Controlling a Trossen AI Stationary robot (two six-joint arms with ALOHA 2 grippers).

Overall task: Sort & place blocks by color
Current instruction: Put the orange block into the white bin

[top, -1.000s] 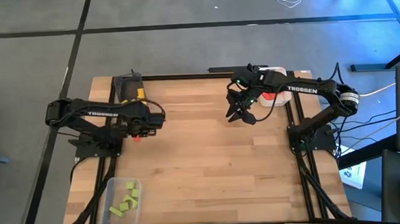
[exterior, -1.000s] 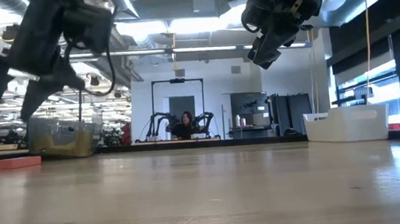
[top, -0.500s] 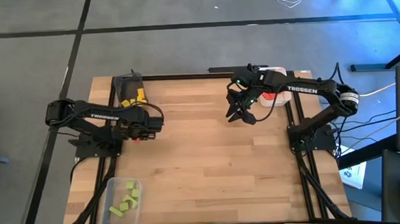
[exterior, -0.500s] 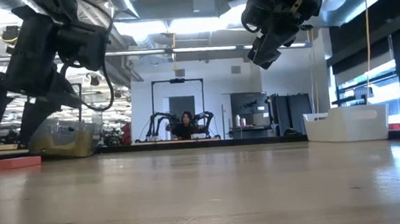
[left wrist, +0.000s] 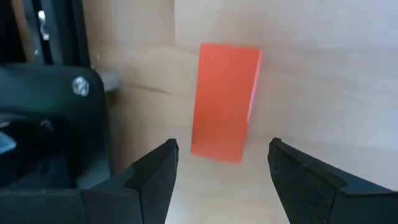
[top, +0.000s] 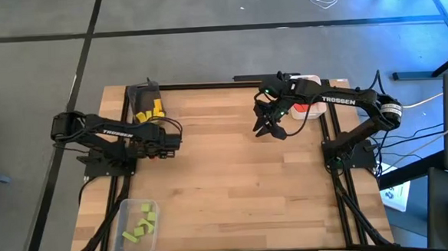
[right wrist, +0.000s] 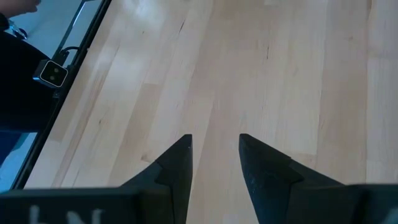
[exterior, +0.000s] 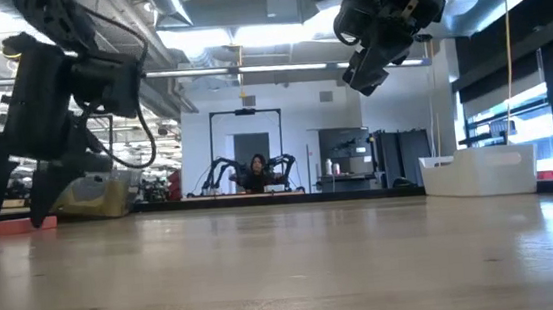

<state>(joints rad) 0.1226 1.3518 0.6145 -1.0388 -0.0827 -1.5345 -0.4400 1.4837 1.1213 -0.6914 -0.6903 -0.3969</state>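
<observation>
The left gripper is held low over the wooden table, at the table's left side near the left arm's base. Its fingers are spread wide and nothing is held between them. A red block is seen lying flat on the wood just ahead of the open fingertips, in line with the gap and apart from both fingers. In the low view a red block is seen on the table surface beside the lowered left gripper.

Yellow blocks are seen in the dark grey tray at the far left corner. Light green blocks are gathered in the clear tray at the near left corner. The white tray sits at the far right, with red pieces showing in it.

The right gripper is held raised above the table, near the white tray. Its fingers are partly open over bare wood, and nothing is gripped.
</observation>
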